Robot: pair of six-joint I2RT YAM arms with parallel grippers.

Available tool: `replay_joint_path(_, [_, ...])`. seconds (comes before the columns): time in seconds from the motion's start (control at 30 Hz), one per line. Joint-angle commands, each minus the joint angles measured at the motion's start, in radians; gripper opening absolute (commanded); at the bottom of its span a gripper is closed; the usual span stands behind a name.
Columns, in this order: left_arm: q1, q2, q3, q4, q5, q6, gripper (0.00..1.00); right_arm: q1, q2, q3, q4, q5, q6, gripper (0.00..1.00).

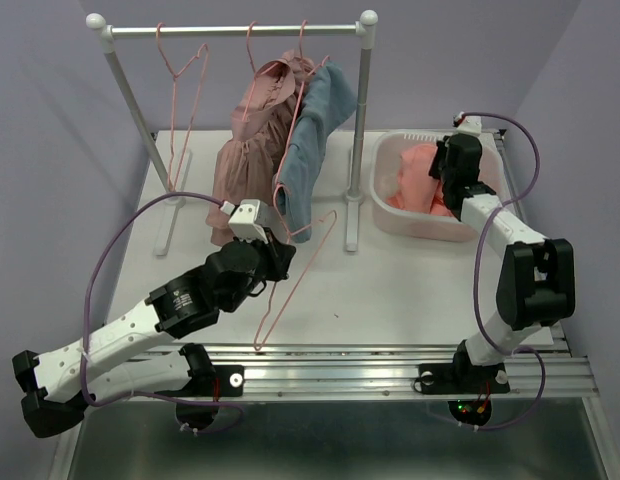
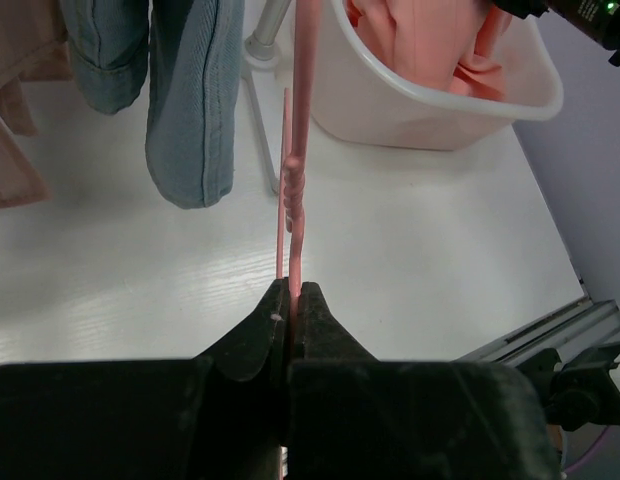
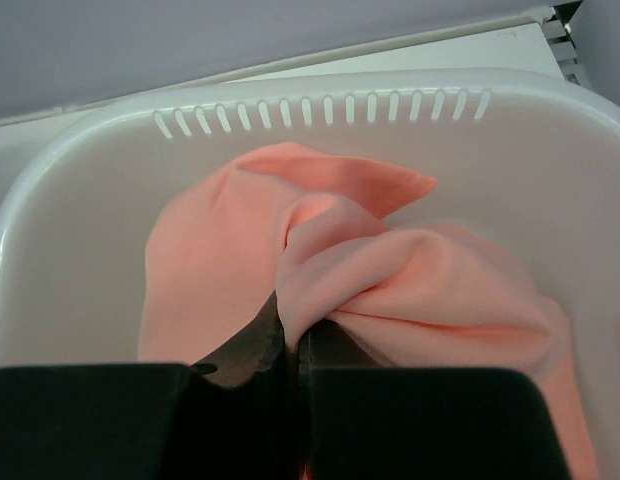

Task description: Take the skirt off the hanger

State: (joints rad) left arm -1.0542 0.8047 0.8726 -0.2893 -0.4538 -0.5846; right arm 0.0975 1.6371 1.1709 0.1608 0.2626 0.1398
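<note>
l gripper: clenched on pink wire hanger, no gap btwn fingers in l wrist view. grasped just behind twisted neck of wire, rest of frame pointing away from fingers, toward basket side. no cloth on it. in top view held high over table, in front of rack, tilted. contact w/ table surface: cannot tell.

r gripper: clenched on a fold of skirt, cloth bunched right at fingertips. arm reached over far right of table, wrist down into basket.

skirt: salmon-pink, crumpled inside white basket. off hanger and well apart from l gripper. piled toward mid/right of basket interior per r wrist view, slotted rim behind it.

basket: on table, just right of rack's right upright, near its foot.

rack: white rail on two uprights, at rear of table. hung on rail:
- dusty-pink dress and blue denim garment, touching side by side, each on own pink wire hook.
- spare hanger, bare, pink, left of dress and apart from it.

lower end of denim garment also seen top left in l wrist view, hanging above table, near upright's base.

purple cables: looped along both arms, from wrists back toward bases at near edge.
</note>
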Motion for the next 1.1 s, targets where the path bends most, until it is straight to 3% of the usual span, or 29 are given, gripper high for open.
replay_joint_path(0.0, [-0.004, -0.001, 0.059, 0.061, -0.01, 0.02, 0.0, -0.005, -0.054, 0.012, 0.089, 0.004, 0.017, 0.01])
replay_joint_path(0.03, [-0.003, 0.002, 0.059, 0.064, -0.008, 0.02, 0.0, -0.005, -0.06, 0.015, 0.074, 0.0, 0.015, 0.07])
replay_joint_path(0.07, [-0.004, 0.005, 0.06, 0.071, -0.003, 0.022, 0.0, -0.005, -0.077, 0.024, 0.056, -0.002, 0.012, 0.21])
replay_joint_path(0.1, [-0.004, 0.013, 0.063, 0.075, -0.002, 0.022, 0.0, -0.005, -0.083, 0.05, 0.033, -0.002, 0.003, 0.45])
replay_joint_path(0.13, [-0.004, 0.016, 0.066, 0.081, 0.004, 0.022, 0.0, -0.005, -0.091, 0.062, -0.013, -0.006, 0.003, 0.84])
replay_joint_path(0.17, [-0.004, 0.021, 0.068, 0.085, 0.009, 0.022, 0.0, -0.005, -0.109, 0.073, -0.033, -0.005, 0.007, 1.0])
replay_joint_path(0.67, [-0.024, 0.102, 0.134, 0.076, -0.003, 0.055, 0.0, -0.005, -0.426, 0.073, -0.45, 0.018, 0.216, 1.0])
replay_joint_path(0.87, [-0.047, 0.149, 0.178, 0.065, -0.072, 0.078, 0.0, -0.005, -0.549, -0.031, -0.561, -0.02, 0.277, 1.0])
replay_joint_path(1.07, [-0.05, 0.232, 0.317, 0.044, -0.157, 0.126, 0.0, -0.005, -0.666, -0.123, -0.629, -0.077, 0.3, 1.0])
